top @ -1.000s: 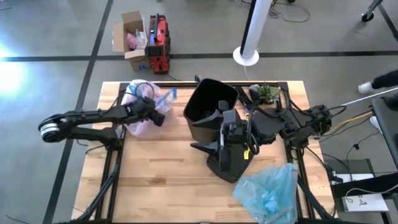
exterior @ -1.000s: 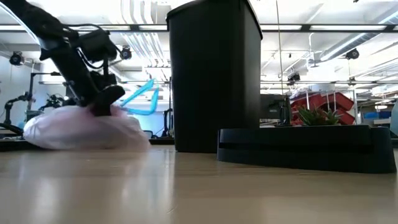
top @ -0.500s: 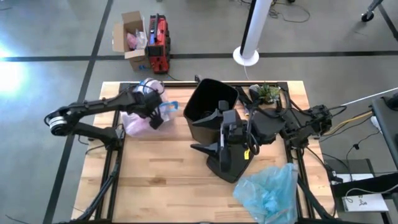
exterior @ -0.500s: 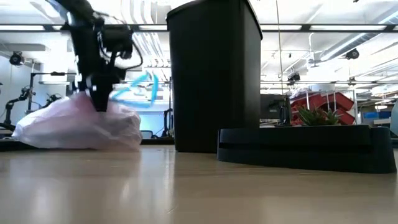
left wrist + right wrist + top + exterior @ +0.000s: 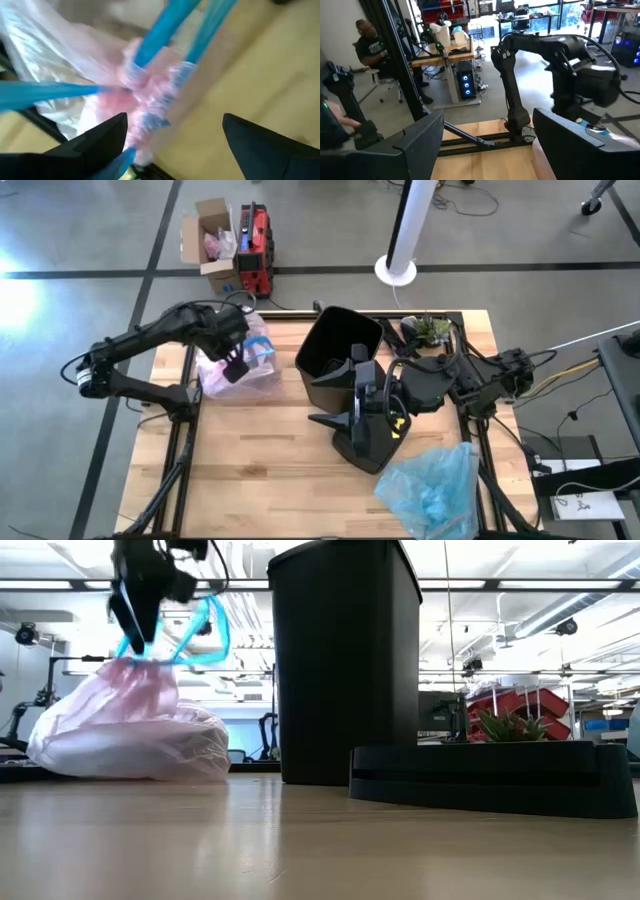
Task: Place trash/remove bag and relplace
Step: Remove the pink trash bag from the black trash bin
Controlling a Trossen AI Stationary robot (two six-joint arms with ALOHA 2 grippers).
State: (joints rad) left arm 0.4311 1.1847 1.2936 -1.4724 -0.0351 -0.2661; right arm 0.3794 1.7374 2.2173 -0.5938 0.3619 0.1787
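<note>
The pale pink bag [image 5: 235, 375] lies on the table's far left, and its bulging underside [image 5: 130, 745] rests on the wood. Its gathered neck [image 5: 145, 675] stands up in a peak, and blue ties [image 5: 215, 635] loop up from it. My left gripper [image 5: 135, 620] hangs open just above that neck, pointing down, with the ties around it. The trash does not show. A crinkly light blue bag [image 5: 435, 485] lies at the near right. My right gripper [image 5: 489, 115] is open and level, high beside the black bin [image 5: 335, 355], with nothing in it. My left gripper has nothing pinched between its open fingers [image 5: 100, 137]. A blue tie [image 5: 122, 159] lies against one finger, and the other tie strands [image 5: 165, 30] run up past the gripper. The neck below is drawn up while the bag's body stays on the table. Whether the tie is hooked over the finger, I cannot tell.
The tall black bin [image 5: 345, 660] stands upright at the table's far middle. Its flat black lid frame [image 5: 480, 780] lies on the table in front of my right arm. A small plant [image 5: 430, 328] is at the far right. A person sits beyond the table [image 5: 367, 42].
My left gripper has gone up from the top of the pink bag and tipped to point more steeply down. The blue ties and the bag's neck have been drawn up with it into a peak. The bag's body has stayed on the table.
</note>
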